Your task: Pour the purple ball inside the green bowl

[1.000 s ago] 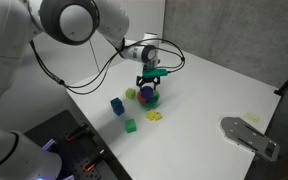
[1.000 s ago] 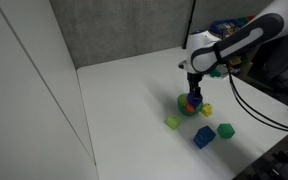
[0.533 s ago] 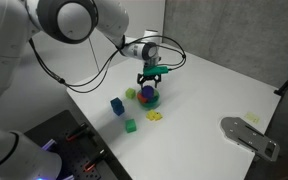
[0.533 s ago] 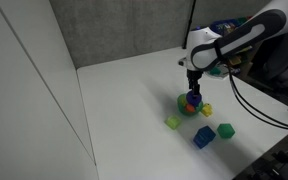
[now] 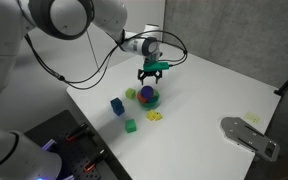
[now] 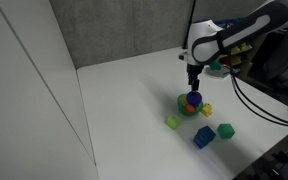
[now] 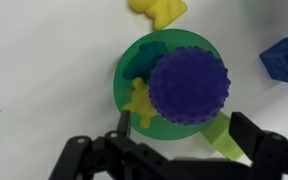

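The purple ball (image 7: 188, 86) is bumpy and sits inside the green bowl (image 7: 134, 65), on top of a small yellow piece (image 7: 140, 103) and a dark green piece (image 7: 147, 57). Bowl and ball also show in both exterior views (image 5: 149, 98) (image 6: 192, 101). My gripper (image 7: 180, 131) is open and empty, directly above the bowl; it shows in both exterior views (image 5: 153, 72) (image 6: 194, 76), raised clear of the ball.
A blue cube (image 5: 116, 105) (image 7: 284, 60), a green cube (image 5: 130, 125), a yellow-green piece (image 7: 227, 139) beside the bowl and a yellow piece (image 5: 154, 116) (image 7: 156, 10) lie on the white table. A grey metal plate (image 5: 249, 134) lies near the table edge.
My gripper has risen straight up from the bowl, leaving the ball in it. The bowl and the cubes have not moved.
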{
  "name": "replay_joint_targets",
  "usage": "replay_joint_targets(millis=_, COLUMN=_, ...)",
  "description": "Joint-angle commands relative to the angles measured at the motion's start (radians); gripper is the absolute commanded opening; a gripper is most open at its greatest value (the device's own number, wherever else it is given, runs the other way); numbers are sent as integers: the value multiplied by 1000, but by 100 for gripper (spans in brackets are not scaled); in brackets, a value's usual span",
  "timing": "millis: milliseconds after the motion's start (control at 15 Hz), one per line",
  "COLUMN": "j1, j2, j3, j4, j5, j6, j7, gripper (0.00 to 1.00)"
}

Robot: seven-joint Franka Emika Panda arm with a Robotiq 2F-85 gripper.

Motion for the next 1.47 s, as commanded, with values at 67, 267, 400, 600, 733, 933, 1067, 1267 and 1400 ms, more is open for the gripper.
replay_joint_targets(millis=67, j1=-7, j2=-76, j3=1, j4=-27, j5=58, j6=-57, j7=71, gripper=100)
replay_joint_targets(millis=267, j1=-3, j2=-131, j3=-10, j4=-51, j5=74, j6=-69, j7=158, gripper=100)
replay_joint_targets(millis=400, j1=-6, j2=-177, j3=-13, j4=-82, j5=76, j6=-71, j7=203, gripper=100)
replay_joint_targets(millis=600, j1=-11, j2=-256, j3=-21, j4=-151, j5=72, j6=-65, j7=261, gripper=100)
replay_joint_targets(millis=733, j1=-16, j2=-320, j3=-31, j4=-217, j5=73, j6=-55, j7=296, gripper=100)
replay_joint_targets(millis=933, j1=-25, j2=-406, j3=-53, j4=-295, j5=87, j6=-70, j7=358, gripper=100)
replay_joint_targets(millis=1067, j1=-30, j2=-465, j3=-75, j4=-339, j5=112, j6=-95, j7=424, gripper=100)
replay_joint_targets(millis=1267, j1=-36, j2=-549, j3=-104, j4=-394, j5=151, j6=-143, j7=510, gripper=100)
replay_joint_targets(millis=1400, j1=-34, j2=-613, j3=-124, j4=-432, j5=168, j6=-167, j7=588, gripper=100)
